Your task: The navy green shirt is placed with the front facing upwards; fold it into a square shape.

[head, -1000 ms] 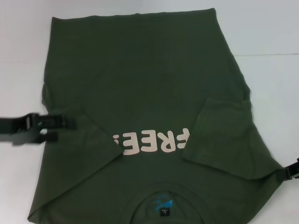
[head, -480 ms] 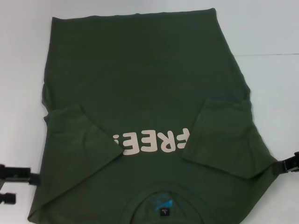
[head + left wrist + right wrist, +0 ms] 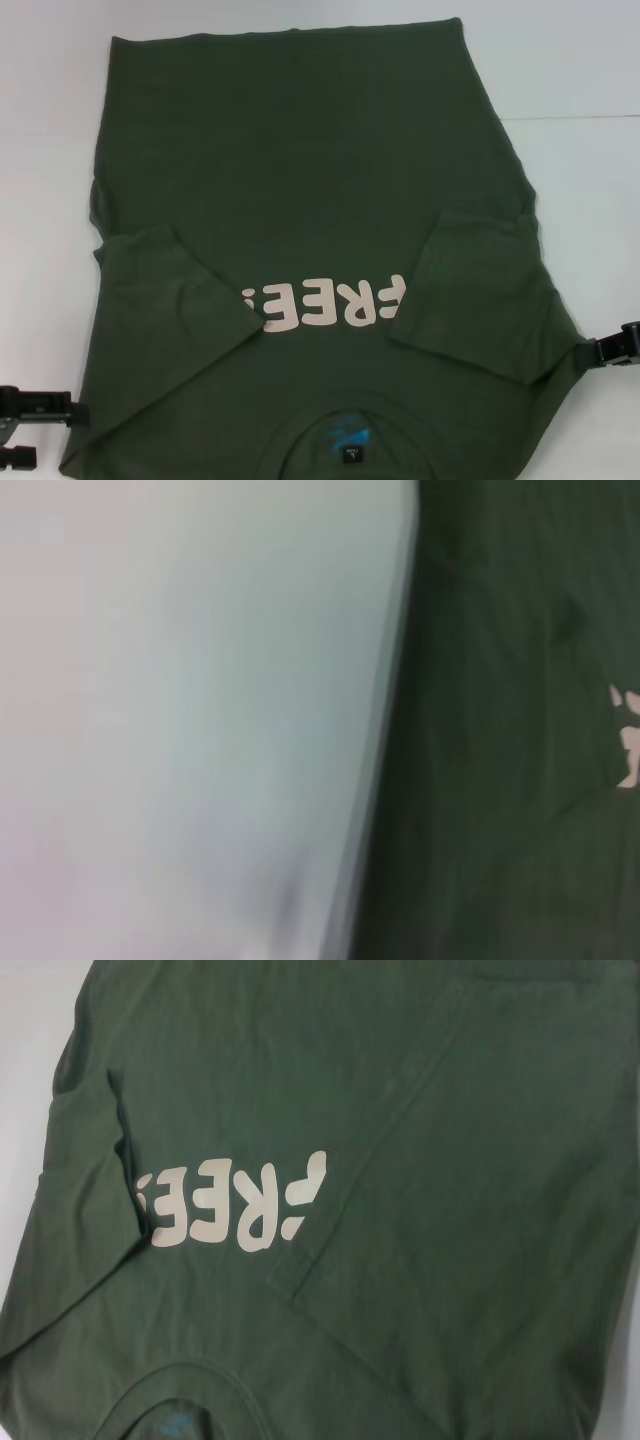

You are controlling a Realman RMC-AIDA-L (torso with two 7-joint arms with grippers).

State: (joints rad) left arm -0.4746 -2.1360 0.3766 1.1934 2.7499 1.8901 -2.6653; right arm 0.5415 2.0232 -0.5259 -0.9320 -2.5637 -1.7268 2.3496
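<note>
With both sleeves folded inward over the navy green shirt (image 3: 300, 180), left tool (image 3: 30, 430) sits released beside its shoulder edge; right tool (image 3: 615, 352) grips the shirt's other shoulder edge.

Across the chest of the navy green shirt (image 3: 300, 170) I read pale pinkish block letters (image 3: 325, 303), upside down from my head: "FREE", with a further mark after the last E half tucked under the folded sleeve, so I cannot tell what it is. My right wrist view shows the same "FREE". Inside the collar sits a small dark neck label (image 3: 350, 452); its print is too small for me to read.
</note>
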